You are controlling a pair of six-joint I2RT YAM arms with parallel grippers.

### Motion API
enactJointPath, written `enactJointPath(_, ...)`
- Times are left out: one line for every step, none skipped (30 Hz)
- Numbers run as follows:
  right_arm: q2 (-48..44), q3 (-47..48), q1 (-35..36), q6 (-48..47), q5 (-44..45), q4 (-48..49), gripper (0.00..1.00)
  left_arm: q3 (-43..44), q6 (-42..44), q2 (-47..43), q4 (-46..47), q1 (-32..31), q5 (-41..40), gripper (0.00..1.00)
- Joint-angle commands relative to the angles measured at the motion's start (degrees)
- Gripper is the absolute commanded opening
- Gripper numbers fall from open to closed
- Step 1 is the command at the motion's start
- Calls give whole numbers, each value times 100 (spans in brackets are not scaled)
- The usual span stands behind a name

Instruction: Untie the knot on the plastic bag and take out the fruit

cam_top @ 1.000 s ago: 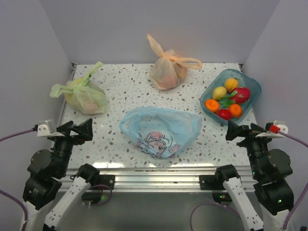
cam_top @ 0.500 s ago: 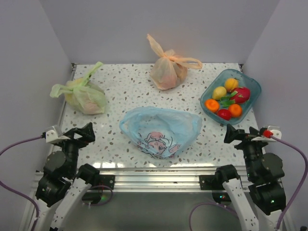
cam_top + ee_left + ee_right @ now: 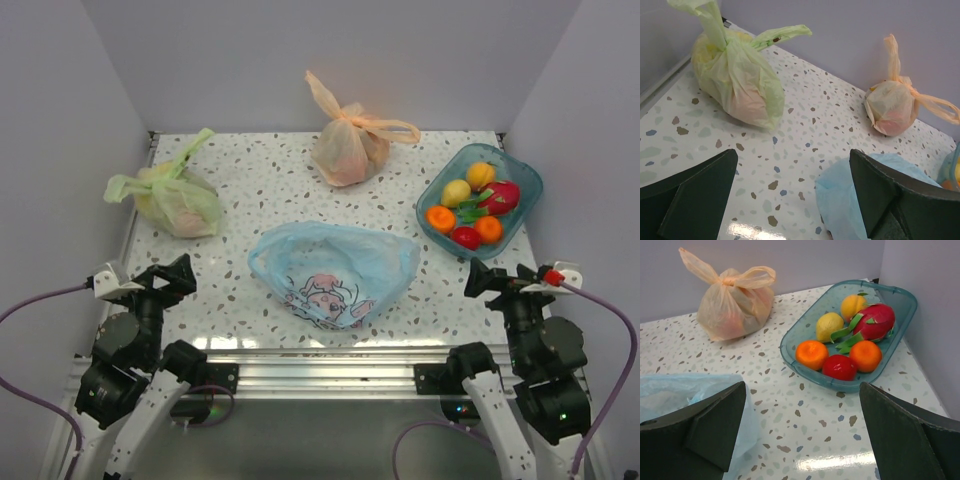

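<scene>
At the table's (image 3: 260, 185) near edge, left gripper (image 3: 793, 156) and right gripper (image 3: 802, 389) gape wide and empty, bag (image 3: 335, 262) slack between them, fruit (image 3: 470, 208) in the tray (image 3: 527, 182).

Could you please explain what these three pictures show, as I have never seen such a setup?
These are two robot arms bolted at the near edge of a speckled table. One picture looks down from above and behind them; the other two come from a camera on each wrist, so the dark shapes at the bottom are that arm's own fingers. The left gripper and right gripper are both open and hold nothing. On the table lie a flattened light blue bag, a knotted green bag, a knotted orange bag and a teal tray of toy fruit.
</scene>
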Motion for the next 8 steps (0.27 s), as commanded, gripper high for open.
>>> enactJointPath(-66, -16, 23, 17, 125, 272, 99, 20, -114, -629, 181, -15, -132, 100)
enactJointPath(-48, -7, 23, 9, 116, 272, 99, 20, -123, -629, 181, -15, -141, 100)
enactJointPath(-48, -7, 15, 17, 90, 272, 99, 20, -114, -629, 181, -15, -132, 100)
enactJointPath(-40, -7, 23, 17, 90, 272, 99, 20, -114, -629, 181, -15, -132, 100)
enactJointPath(-31, -7, 23, 17, 64, 280, 99, 20, -114, -621, 181, -15, -141, 100)
enactJointPath(-39, -7, 32, 26, 55, 289, 99, 20, -114, -612, 190, -15, -124, 100)
enactJointPath(-40, -16, 32, 17, 37, 289, 99, 20, -114, -594, 190, -15, -124, 100)
enactJointPath(-22, -16, 24, 17, 20, 324, 99, 20, -114, -594, 190, -15, -115, 100)
